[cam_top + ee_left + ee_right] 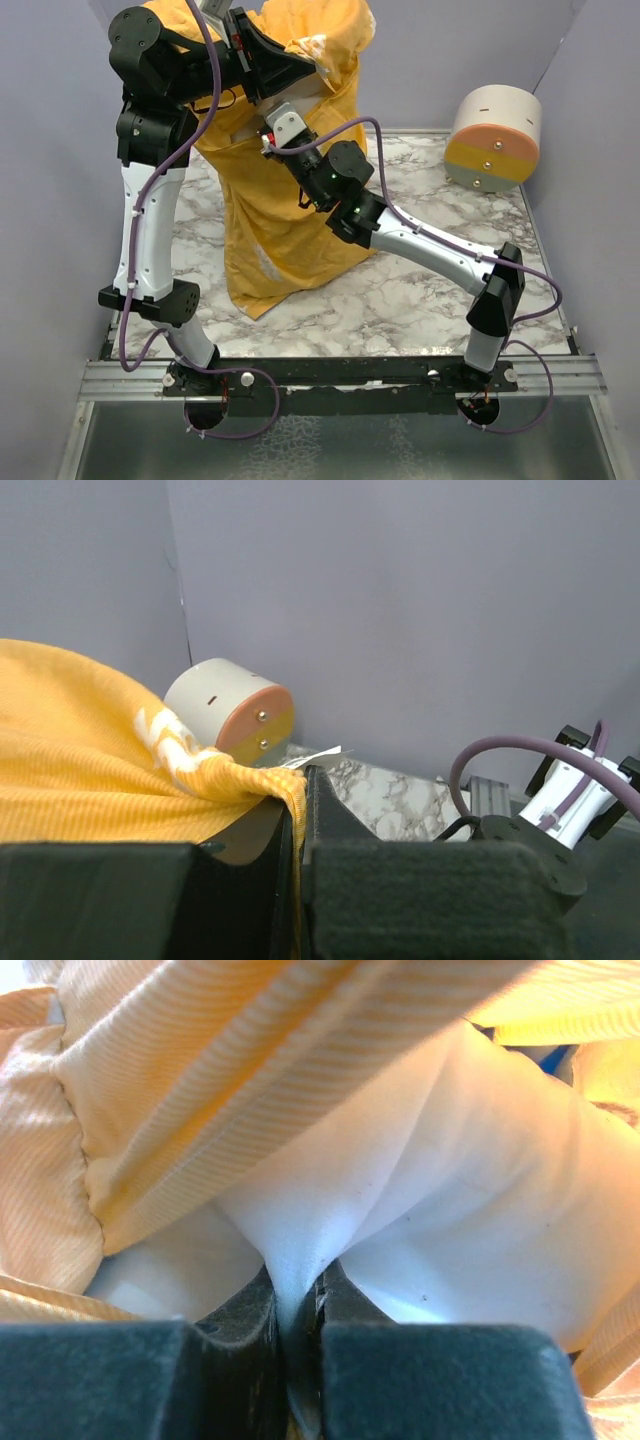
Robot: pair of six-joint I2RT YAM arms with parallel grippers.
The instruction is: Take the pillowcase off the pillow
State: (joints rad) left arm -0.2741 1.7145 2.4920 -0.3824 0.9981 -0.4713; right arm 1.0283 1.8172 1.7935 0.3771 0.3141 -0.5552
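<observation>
The pillowcase (290, 230) shows its yellow-orange side and hangs as a tall sack from the back of the table. My left gripper (316, 64) holds it up high, shut on a fold of the yellow fabric (90, 750) at its top edge, with the cloth pinched between the jaws (298, 792). My right gripper (272, 132) reaches into the sack's opening. In the right wrist view it (300, 1295) is shut on a bunched fold of the white pillow (450, 1190), with yellow pillowcase fabric (200, 1050) draped above and around it.
A cream-and-orange cylinder (493, 137) lies on its side at the back right of the marble table (420, 300), also visible beyond the left fingers (230, 712). Grey walls enclose the table on the left, back and right.
</observation>
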